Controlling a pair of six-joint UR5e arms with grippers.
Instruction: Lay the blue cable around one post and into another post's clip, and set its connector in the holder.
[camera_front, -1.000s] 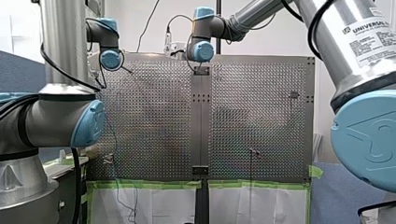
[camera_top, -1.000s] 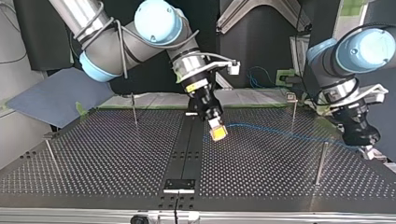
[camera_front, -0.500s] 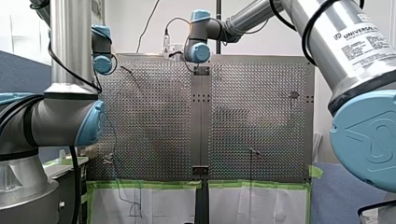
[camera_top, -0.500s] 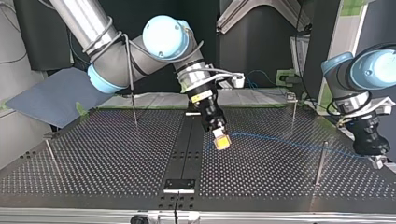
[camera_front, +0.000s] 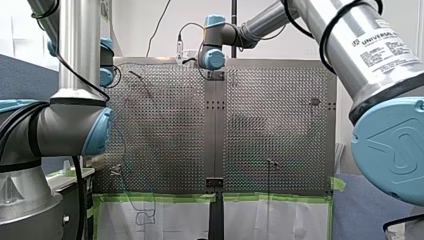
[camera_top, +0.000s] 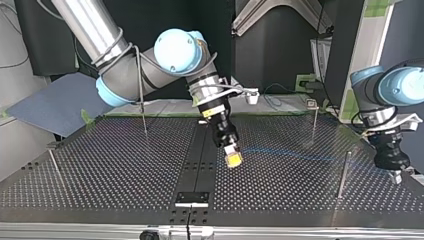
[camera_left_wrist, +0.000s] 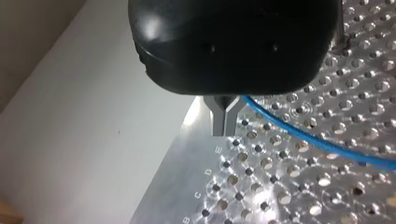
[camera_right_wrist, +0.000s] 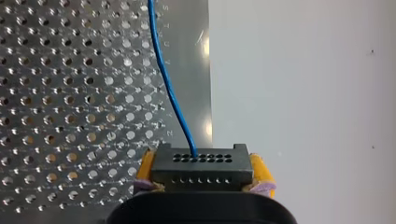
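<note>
Currently right gripper (camera_top: 233, 159) clamps connector (camera_right_wrist: 201, 167); blue cable (camera_top: 300, 156) runs from it toward 3 o'clock in the top view to left gripper (camera_top: 396, 176), pinched on it, nearer the post (camera_top: 343, 172).

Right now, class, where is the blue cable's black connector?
The black connector is clamped between the yellow pads of my right gripper, which in the top view hangs just right of the table's dark centre strip.
</note>
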